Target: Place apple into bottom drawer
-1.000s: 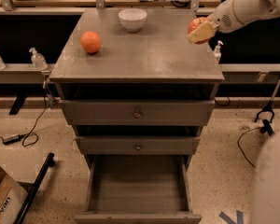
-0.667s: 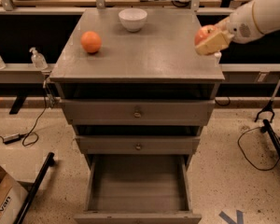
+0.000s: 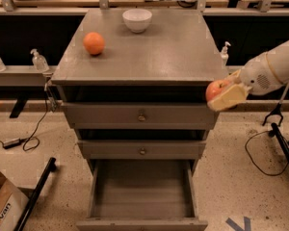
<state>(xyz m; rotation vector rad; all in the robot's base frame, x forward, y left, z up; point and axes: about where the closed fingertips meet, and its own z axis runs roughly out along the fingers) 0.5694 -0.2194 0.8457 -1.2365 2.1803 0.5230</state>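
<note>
The apple (image 3: 215, 89), red-orange, is held in my gripper (image 3: 225, 94) just off the cabinet's right front corner, level with the top drawer. The gripper's cream fingers (image 3: 227, 97) are shut on the apple. The white arm reaches in from the right edge. The bottom drawer (image 3: 141, 220) is pulled out towards me at the foot of the cabinet, and its grey inside shows nothing in it. The apple hangs well above the drawer and to its right.
An orange fruit (image 3: 94, 43) and a white bowl (image 3: 137, 19) sit on the cabinet top (image 3: 159, 52). The two knobbed upper drawers (image 3: 141, 115) are slightly open. Cables, a black stand (image 3: 279, 129) and a cardboard box (image 3: 5, 206) lie on the floor around the cabinet.
My gripper has carried the apple from above the cabinet's right rear edge forward and down, past the top, to beside the top drawer's right end.
</note>
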